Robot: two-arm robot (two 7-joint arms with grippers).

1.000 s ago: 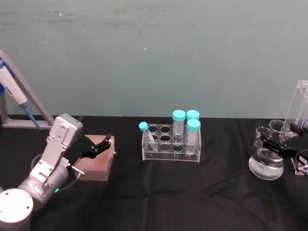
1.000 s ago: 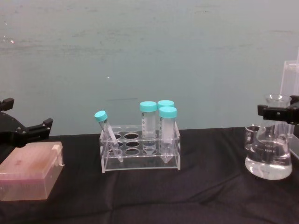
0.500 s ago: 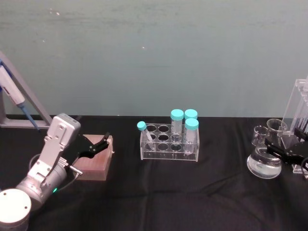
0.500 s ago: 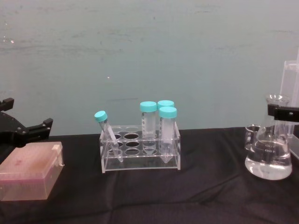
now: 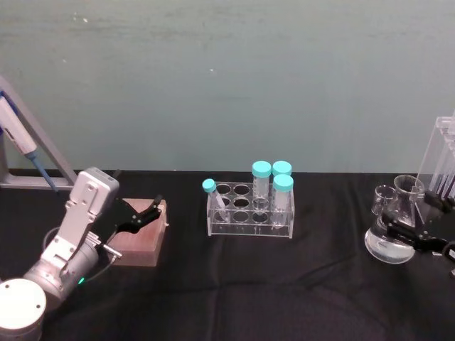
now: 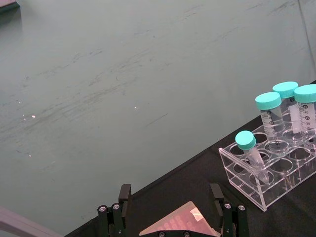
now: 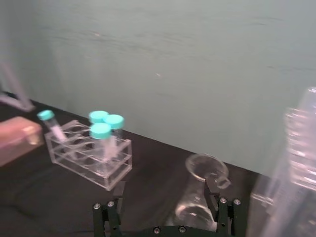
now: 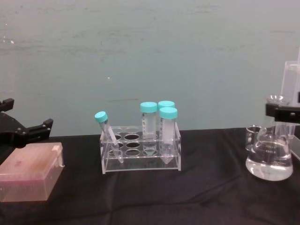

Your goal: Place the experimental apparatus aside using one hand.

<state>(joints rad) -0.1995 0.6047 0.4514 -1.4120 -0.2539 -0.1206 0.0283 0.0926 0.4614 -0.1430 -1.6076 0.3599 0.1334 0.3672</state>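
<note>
Black cloth covers the desk under a plain teal wall. At about 4 o'clock on the desk the right tool sits at the flask, its two black fingers apart on either side of the glass neck; from the wrist camera a gap shows only at the left, the right finger overlapping the flask, so it looks poised around the neck, not clamped, though contact on the far finger is hard to judge. Just behind the flask, at its 11 o'clock, stands the beaker, and at its 1 o'clock the tall pipette rack, all three close together.

The flask is thin glass with liquid in its wide base: bottom-heavy, slippery, breakable. The narrow neck under the flared lip looks like the safest hold, with a gentle squeeze and an upright carry to avoid slopping. The beaker is light and easy to knock; the pipette rack is stiff but tall and likely tippy.

At the desk's centre is the tube rack. At 8 o'clock the left tool hangs parted over the pink box, idle.
</note>
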